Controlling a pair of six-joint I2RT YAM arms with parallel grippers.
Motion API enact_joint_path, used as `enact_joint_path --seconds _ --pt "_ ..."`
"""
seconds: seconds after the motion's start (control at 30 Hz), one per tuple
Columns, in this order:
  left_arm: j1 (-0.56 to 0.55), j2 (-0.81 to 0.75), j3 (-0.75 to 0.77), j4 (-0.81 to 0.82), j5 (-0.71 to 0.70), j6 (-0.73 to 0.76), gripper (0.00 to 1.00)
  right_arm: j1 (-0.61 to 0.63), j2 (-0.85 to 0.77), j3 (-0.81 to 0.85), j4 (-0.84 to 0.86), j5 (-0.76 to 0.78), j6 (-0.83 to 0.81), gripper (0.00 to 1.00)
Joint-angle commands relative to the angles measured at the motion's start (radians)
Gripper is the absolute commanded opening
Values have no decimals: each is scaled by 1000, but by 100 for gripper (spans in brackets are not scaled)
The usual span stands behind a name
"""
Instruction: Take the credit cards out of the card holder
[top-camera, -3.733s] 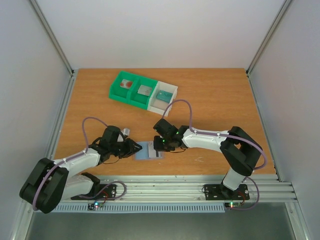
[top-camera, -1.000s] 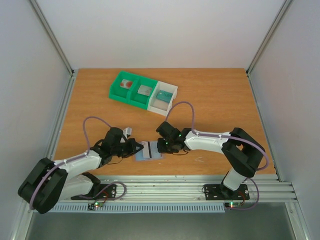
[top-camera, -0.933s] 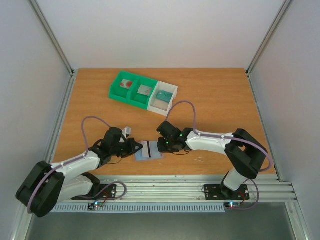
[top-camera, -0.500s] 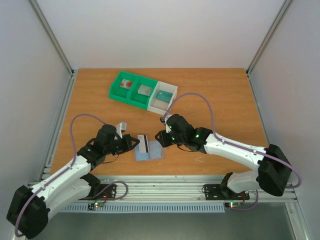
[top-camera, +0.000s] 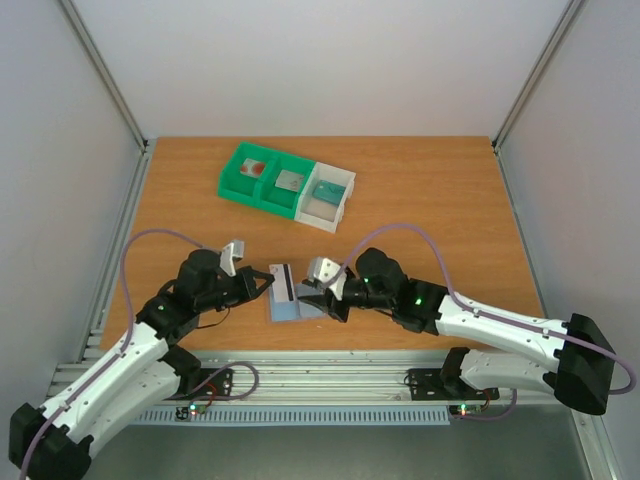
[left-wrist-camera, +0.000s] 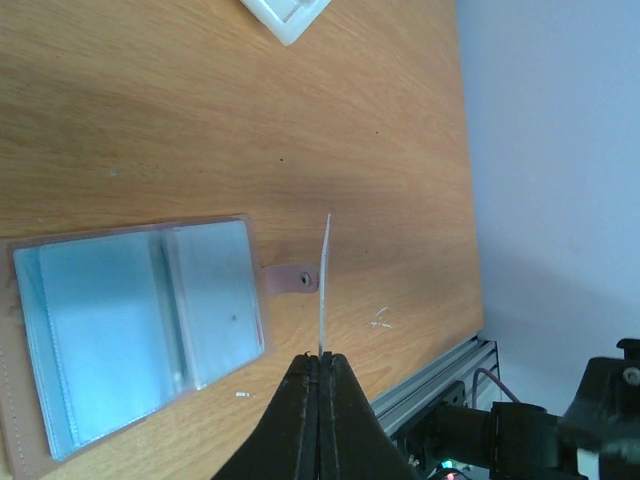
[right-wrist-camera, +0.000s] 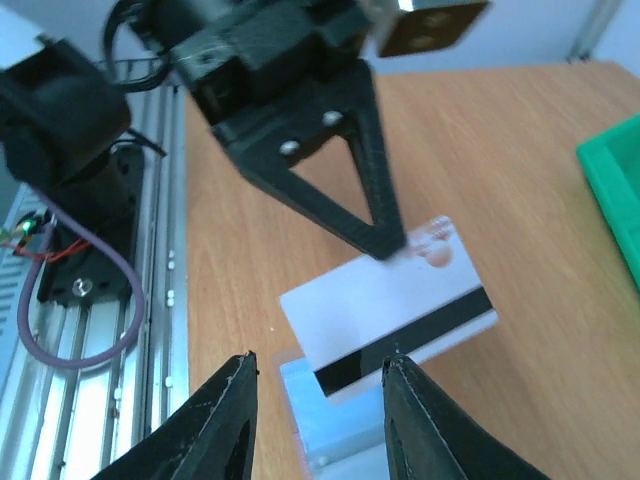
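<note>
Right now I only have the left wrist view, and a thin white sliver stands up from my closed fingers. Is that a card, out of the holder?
Observer: Yes. The right wrist view shows its flat face. It's a white credit card with a dark stripe and a red-pink patch, pinched by the left gripper and held above the card holder, out of its pockets.
Operator: Where's the right gripper?
Observer: The right gripper is open and pointed at the card's face from the holder's other side. I see no contact.
Operator: And the white corner at my top edge?
Observer: In the top view it's the white end of a green-and-white tray at the far side of the table.
</note>
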Motion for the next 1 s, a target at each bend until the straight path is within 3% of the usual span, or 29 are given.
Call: enact_joint_path --seconds 0.0,0.33,0.53,0.73,0.97 --pt "-3 -28 47 -9 16 -41 0 44 -13 -12 78 -32 -302 36" --pt "-3 -45 113 -39 49 -163 0 123 90 -14 135 157 -600 48" --pt "-3 -63 139 -86 43 -177 0 142 138 -64 360 271 -673 53" --pt "-3 -74 127 -80 39 -201 1 183 173 -114 568 402 -773 52" --pt "-3 -79 121 -60 48 -230 0 198 205 -149 674 461 -829 42"
